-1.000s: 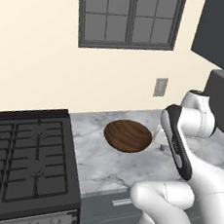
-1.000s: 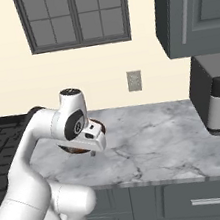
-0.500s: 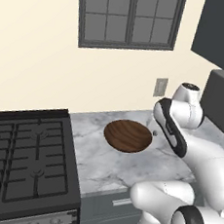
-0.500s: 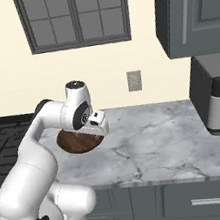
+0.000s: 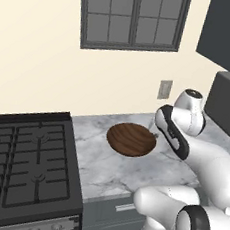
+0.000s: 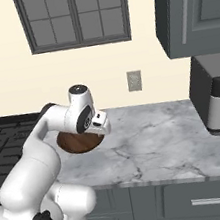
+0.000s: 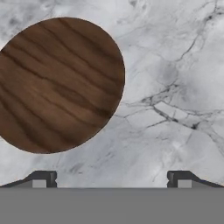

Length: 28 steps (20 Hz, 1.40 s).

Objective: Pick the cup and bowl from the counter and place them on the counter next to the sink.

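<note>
A: Left base view?
B: Wooden bowl (image 5: 131,139) on marble counter (image 5: 106,171), right of gas stove (image 5: 24,163).
A: Right base?
B: Arm partly covers bowl (image 6: 82,142).
A: Hand view?
B: Gripper (image 7: 112,178) spread wide, empty, above counter (image 7: 175,87) beside bowl (image 7: 57,85).

A dark-framed window (image 5: 133,17) sits in the cream wall (image 5: 37,63); right of the window hang dark grey cabinets (image 6: 189,10), below it a wall outlet (image 6: 134,80).
</note>
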Tool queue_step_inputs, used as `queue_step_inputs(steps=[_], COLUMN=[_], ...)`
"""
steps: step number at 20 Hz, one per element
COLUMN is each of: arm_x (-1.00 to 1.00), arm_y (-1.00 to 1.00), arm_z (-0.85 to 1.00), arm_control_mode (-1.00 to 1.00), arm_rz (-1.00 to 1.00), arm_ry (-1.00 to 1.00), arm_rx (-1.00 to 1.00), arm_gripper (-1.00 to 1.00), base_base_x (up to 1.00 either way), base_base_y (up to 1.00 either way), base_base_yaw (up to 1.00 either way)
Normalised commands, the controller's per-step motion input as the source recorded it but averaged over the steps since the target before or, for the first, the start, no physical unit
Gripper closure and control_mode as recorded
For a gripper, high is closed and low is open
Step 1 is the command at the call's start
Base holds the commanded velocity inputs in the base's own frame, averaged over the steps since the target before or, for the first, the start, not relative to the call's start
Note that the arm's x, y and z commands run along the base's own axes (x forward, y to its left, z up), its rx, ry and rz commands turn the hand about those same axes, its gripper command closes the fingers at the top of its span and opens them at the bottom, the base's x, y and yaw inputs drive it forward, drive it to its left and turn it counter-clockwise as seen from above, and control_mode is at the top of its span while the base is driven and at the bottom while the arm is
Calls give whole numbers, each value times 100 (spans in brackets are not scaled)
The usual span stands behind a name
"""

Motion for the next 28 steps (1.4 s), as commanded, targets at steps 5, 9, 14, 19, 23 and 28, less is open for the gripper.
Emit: queue_step_inputs(steps=[5, 9, 14, 19, 23, 28], arm_x=[41, 66, 64, 59, 12, 2], arm_y=[-1, 0, 0, -6, -16, -4], arm_z=[-11, 0, 0, -4, -28, -40], arm_control_mode=[-100, -100, -100, -100, -100, -100], arm_rz=[0, 0, 0, 0, 0, 0], arm_ry=[0, 2, 4, 6, 1, 0], arm_rx=[-1, -3, -3, -2, 1, 2], arm_gripper=[-100, -100, -100, -100, -100, -100], base_base_x=[0, 0, 0, 0, 0, 0], base_base_y=[0, 0, 0, 0, 0, 0], base_base_yaw=[0, 0, 0, 0, 0, 0])
